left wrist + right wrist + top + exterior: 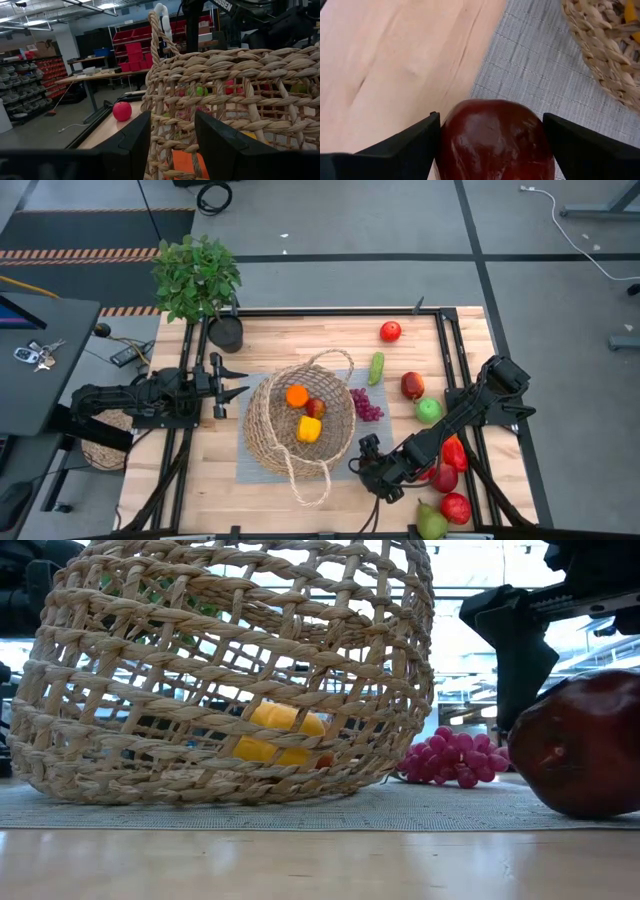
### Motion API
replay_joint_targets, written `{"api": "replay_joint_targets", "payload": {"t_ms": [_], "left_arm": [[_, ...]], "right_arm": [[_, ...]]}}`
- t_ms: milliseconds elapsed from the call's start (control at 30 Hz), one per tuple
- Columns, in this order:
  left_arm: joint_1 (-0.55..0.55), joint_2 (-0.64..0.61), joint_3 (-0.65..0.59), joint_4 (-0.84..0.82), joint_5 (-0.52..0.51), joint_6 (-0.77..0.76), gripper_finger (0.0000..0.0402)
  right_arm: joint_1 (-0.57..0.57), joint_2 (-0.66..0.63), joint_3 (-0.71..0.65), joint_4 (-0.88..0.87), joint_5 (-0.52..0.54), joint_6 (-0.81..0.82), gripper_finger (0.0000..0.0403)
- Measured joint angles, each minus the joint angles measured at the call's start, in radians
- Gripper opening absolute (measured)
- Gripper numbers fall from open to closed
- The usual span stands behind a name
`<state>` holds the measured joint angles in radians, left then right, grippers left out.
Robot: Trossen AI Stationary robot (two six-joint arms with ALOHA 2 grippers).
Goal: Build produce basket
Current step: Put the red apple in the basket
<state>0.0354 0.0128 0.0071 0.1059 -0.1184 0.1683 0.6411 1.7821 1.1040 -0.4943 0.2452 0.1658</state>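
Straddling a dark red fruit (495,140) at lower centre, right end effector (372,465) wide, unclosed; left end effector (228,385) part open beside basket (262,430).

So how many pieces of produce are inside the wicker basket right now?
3 show in the large tan open-weave wicker basket: a round orange fruit, a small red-and-yellow fruit beside it, and a yellow pepper nearer the front. The weave may hide more.

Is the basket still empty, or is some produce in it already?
Not empty: the basket holds an orange, a red fruit and a yellow pepper.
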Motion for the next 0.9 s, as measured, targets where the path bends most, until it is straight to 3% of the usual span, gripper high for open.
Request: {"api": "replay_joint_targets", "payload": {"t_ms": [200,667,900], "left_arm": [[0.0,0.0,0.0,0.0,0.0,0.0,0.016],[0.0,0.0,0.0,0.0,0.0,0.0,0.016],[0.0,0.0,0.0,0.0,0.0,0.0,0.016]], "right_arm": [[0.0,0.0,0.055,-0.034,0.022,0.027,0.0348],[-0.004,0.0,0.221,-0.326,0.069,0.14,0.0347],[-0.009,0.0,0.38,-0.508,0.115,0.158,0.0347]]}}
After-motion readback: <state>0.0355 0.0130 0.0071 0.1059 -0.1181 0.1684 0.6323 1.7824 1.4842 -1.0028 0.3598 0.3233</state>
